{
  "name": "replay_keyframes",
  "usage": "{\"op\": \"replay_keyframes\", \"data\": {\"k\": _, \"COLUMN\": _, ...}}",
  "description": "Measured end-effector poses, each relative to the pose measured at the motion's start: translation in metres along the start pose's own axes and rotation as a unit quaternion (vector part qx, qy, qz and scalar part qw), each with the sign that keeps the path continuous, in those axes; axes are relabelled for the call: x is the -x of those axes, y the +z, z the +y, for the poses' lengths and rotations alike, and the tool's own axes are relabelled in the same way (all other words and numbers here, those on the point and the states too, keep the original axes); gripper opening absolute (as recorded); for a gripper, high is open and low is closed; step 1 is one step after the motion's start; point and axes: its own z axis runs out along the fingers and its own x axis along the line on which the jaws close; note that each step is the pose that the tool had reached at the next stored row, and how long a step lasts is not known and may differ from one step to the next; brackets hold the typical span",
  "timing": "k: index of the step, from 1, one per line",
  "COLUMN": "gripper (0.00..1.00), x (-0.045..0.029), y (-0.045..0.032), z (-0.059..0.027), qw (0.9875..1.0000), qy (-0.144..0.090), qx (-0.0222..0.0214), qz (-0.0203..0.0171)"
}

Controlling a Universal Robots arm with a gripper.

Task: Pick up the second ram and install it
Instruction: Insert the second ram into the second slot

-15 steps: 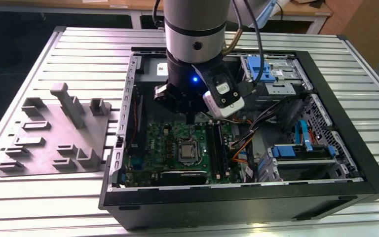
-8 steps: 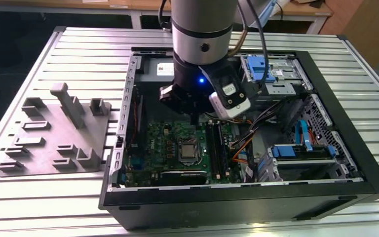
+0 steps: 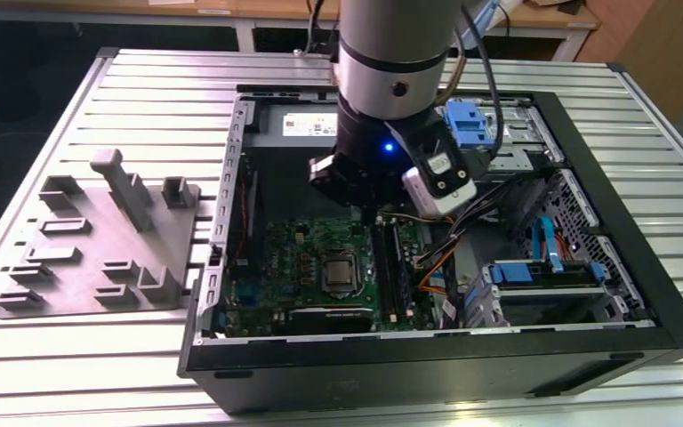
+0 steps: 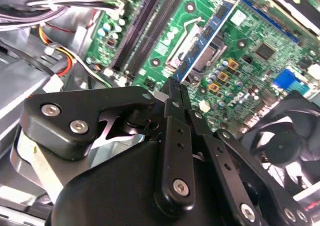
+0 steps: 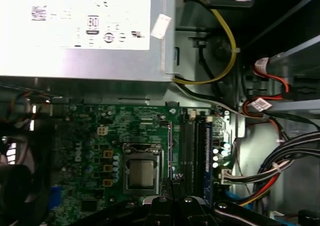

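Observation:
My gripper [image 3: 372, 213] hangs inside the open computer case [image 3: 626, 294], over the green motherboard [image 3: 300, 267]. In the second wrist view the black fingers [image 4: 172, 110] are shut on the second ram [image 4: 210, 33], a narrow blue stick with small chips that reaches from the fingertips toward the board. In the first wrist view this stick [image 5: 170, 151] shows edge-on as a thin dark line between the processor socket [image 5: 141, 173] and the long dark memory slots [image 5: 187, 151]. Another blue stick [image 5: 207, 156] stands in a slot farther from the socket.
A grey power supply [image 5: 75, 30] sits at the case's far end. Bundled cables [image 5: 270, 171] run beside the slots. A black fan [image 4: 285, 141] lies near the board's edge. Blue drive brackets [image 3: 466, 120] fill the exterior view's right. A grey fixture plate [image 3: 104, 240] rests on the table.

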Motion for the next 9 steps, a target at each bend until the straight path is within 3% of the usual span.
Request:
{"op": "replay_keyframes", "data": {"k": 4, "gripper": 0.11, "x": 0.0089, "y": 0.0014, "z": -0.0002, "qw": 1.0, "qy": 0.0, "qx": 0.0001, "qz": 0.0}}
{"op": "replay_keyframes", "data": {"k": 9, "gripper": 0.11, "x": 0.015, "y": 0.0042, "z": -0.0004, "qw": 1.0, "qy": 0.0, "qx": 0.0006, "qz": 0.0}}
